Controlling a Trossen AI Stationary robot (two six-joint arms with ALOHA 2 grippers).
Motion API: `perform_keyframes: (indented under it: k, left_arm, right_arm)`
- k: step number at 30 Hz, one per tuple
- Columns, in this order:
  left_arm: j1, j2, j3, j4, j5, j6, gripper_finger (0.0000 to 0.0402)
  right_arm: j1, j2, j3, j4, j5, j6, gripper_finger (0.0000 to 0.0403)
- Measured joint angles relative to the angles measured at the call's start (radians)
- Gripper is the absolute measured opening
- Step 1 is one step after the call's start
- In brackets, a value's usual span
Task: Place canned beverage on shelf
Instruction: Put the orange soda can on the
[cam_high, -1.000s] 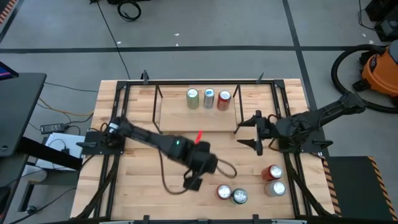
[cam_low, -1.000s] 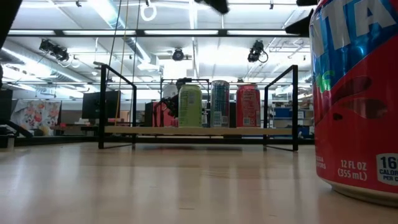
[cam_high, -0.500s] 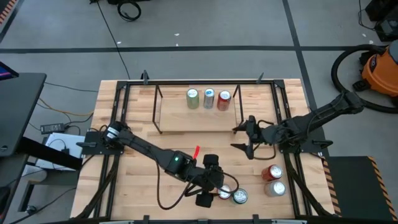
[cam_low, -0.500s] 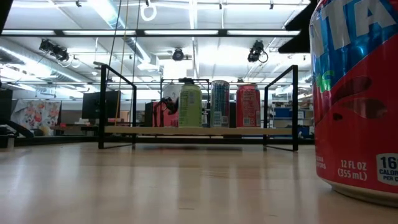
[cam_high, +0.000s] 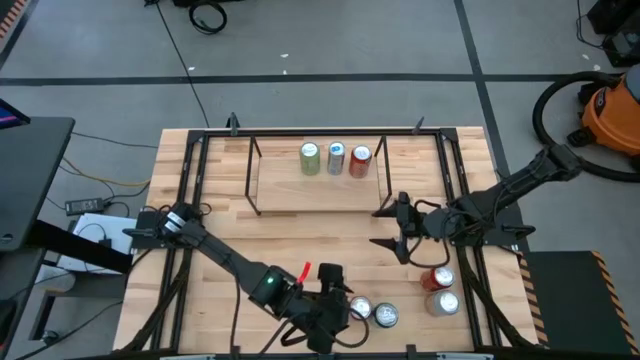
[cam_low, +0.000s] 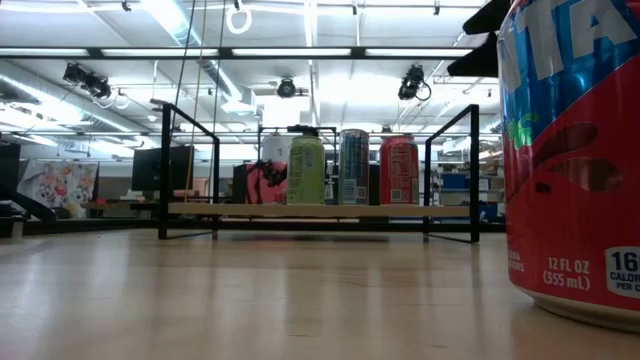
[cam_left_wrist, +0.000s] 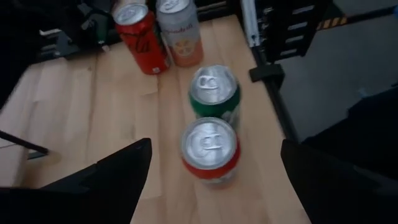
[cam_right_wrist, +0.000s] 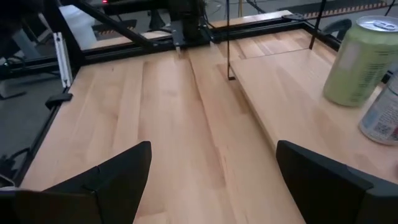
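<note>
Left gripper (cam_left_wrist: 211, 180) hovers over a red-banded can (cam_left_wrist: 210, 151), jaws apart to straddle it for pickup. The shelf (cam_high: 300, 187), well beyond it on the bench (cam_high: 230, 240), holds three cans. Right gripper (cam_high: 393, 230) waits beside the shelf, jaws apart, empty.

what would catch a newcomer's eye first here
Probably the three cans lined up on the shelf at the table's far side, green, blue-silver and red. Next, the left gripper, open, at the near edge beside two loose cans, with another pair to their right. The right gripper hangs open beside the shelf.
</note>
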Motion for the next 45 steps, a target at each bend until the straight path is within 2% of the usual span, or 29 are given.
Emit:
perform_keyframes:
  k: [4,10,14,20,26,35,45]
  left_arm:
    - [-0.006,0.000,0.000,0.015,0.019,-0.022,0.0368]
    - [0.000,0.002,0.000,0.069,0.038,0.009,0.0368]
    - [0.020,0.030,0.002,0.108,0.041,0.040,0.0368]
    - [0.062,0.082,0.002,0.192,0.075,0.087,0.0368]
    - [0.104,0.142,0.001,0.194,0.151,0.033,0.0368]
    - [0.120,0.188,-0.004,0.210,0.209,0.048,0.0369]
    - [0.125,0.203,-0.007,0.073,0.201,0.023,0.0369]
  right_arm:
    - [0.039,0.028,0.000,-0.006,0.039,0.011,0.0356]
    - [0.091,0.045,0.000,0.008,0.180,-0.040,0.0356]
    - [0.118,0.033,0.000,0.010,0.227,-0.072,0.0356]
    - [0.129,0.028,0.000,0.007,0.233,-0.075,0.0356]
    - [0.129,0.030,0.000,0.007,0.233,-0.079,0.0356]
    - [0.129,0.030,0.000,0.000,0.229,-0.079,0.0356]
    - [0.130,0.031,0.000,-0.001,0.229,-0.075,0.0356]
